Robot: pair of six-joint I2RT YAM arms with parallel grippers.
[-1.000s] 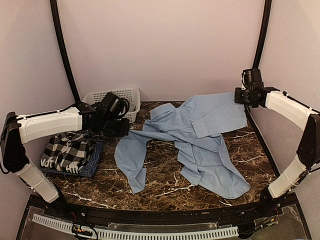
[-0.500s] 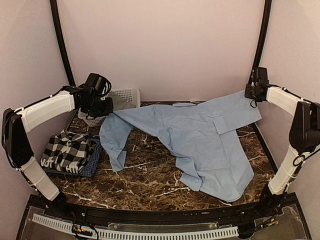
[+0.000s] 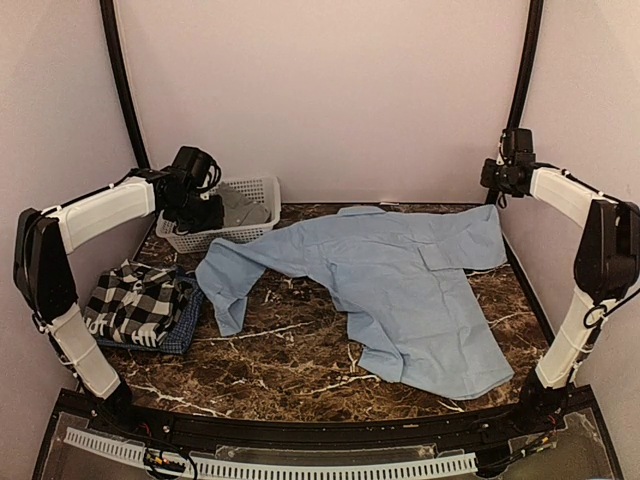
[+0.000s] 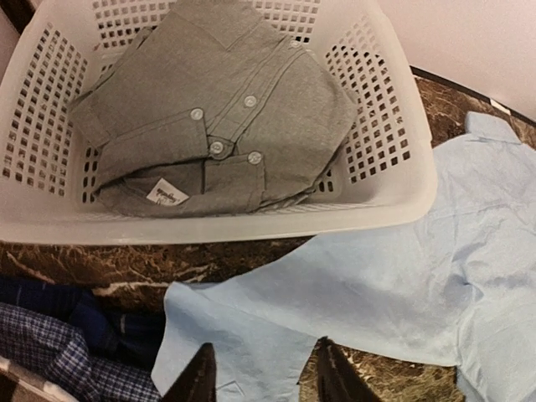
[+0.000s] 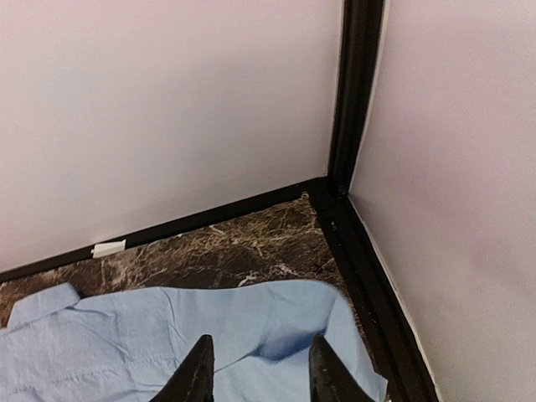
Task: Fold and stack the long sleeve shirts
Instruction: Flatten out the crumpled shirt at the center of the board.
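Note:
The light blue long sleeve shirt (image 3: 400, 285) lies spread on the marble table, one sleeve folded near the left (image 3: 222, 285). My left gripper (image 3: 200, 214) is open and empty, hovering above that sleeve (image 4: 251, 327) by the basket's front. My right gripper (image 3: 497, 180) is open and empty above the shirt's far right corner (image 5: 276, 327). A folded grey shirt (image 4: 218, 117) lies in the basket. A folded black-and-white checked shirt (image 3: 135, 300) sits on a dark blue fine-checked one (image 3: 188, 322) at the left.
The white lattice basket (image 3: 262, 186) stands at the back left; its near rim (image 4: 251, 224) is just beyond my left fingers. Black frame posts (image 5: 356, 92) and pale walls close the back right corner.
Both grippers held the blue shirt and stretched it out between them; now both have let go and the shirt has dropped flat on the table.

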